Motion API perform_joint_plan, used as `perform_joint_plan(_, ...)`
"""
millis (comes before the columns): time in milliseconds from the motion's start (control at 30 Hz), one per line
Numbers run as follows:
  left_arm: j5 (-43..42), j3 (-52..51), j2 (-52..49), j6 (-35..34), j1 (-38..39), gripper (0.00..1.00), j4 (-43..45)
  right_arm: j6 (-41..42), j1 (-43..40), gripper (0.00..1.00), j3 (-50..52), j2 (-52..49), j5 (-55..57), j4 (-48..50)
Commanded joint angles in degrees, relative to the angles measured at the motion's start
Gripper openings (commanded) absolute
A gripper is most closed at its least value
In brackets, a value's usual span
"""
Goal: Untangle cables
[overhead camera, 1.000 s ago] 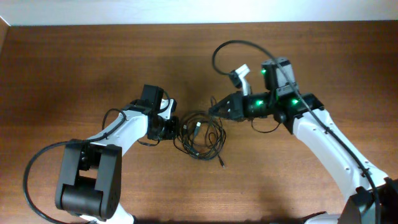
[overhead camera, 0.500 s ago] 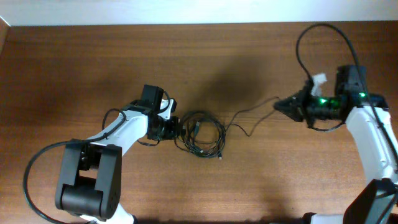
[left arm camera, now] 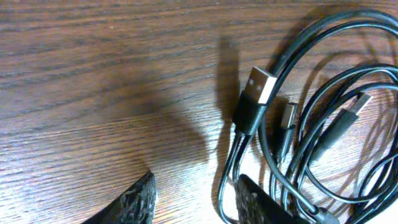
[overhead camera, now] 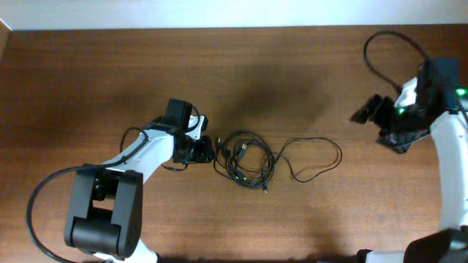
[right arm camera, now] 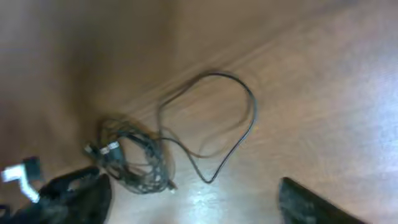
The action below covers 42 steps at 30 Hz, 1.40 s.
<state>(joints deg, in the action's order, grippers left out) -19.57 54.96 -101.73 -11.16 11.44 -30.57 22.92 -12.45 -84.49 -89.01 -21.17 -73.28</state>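
Note:
A tangled bundle of black cables [overhead camera: 245, 162] lies at the table's middle, and one strand runs right from it as a loose loop [overhead camera: 339, 153]. My left gripper [overhead camera: 210, 150] sits at the bundle's left edge. In the left wrist view the left gripper [left arm camera: 196, 180] is open, with two strands lying against its right finger [left arm camera: 255, 202]. A USB plug [left arm camera: 258, 84] lies just ahead. My right gripper [overhead camera: 374, 126] hangs open and empty, far right of the loop. The right wrist view shows the right gripper [right arm camera: 193, 205] well above the loop [right arm camera: 252, 118] and the bundle [right arm camera: 134, 162].
The wooden table [overhead camera: 110, 80] ends at a white wall along the back. The right arm's own black lead [overhead camera: 387, 44] arcs above it at the back right. The left arm's white bracket [right arm camera: 18, 174] shows at the left of the right wrist view.
My right gripper drew one strand out to the right, opened and let it fall as a loop, then moved on to the far right. My left gripper has opened off the bundle.

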Motion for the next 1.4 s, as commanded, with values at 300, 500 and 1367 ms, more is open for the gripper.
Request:
perform_joint_plan(300,1.3,-0.6,0.1,0.6,-0.2,0.99,-0.1,15.1,17.8,0.48,16.7,0.0,-4.2,12.9)
perform_joint_plan(500,1.4,-0.6,0.1,0.6,-0.2,0.99,-0.1,34.2,26.3,0.27,26.3,-3.5,-3.9,30.1)
perform_joint_plan(1367,1.4,-0.6,0.1,0.6,-0.2,0.99,-0.1,48.0,31.9,0.25,26.3,-16.2,-4.8,43.4)
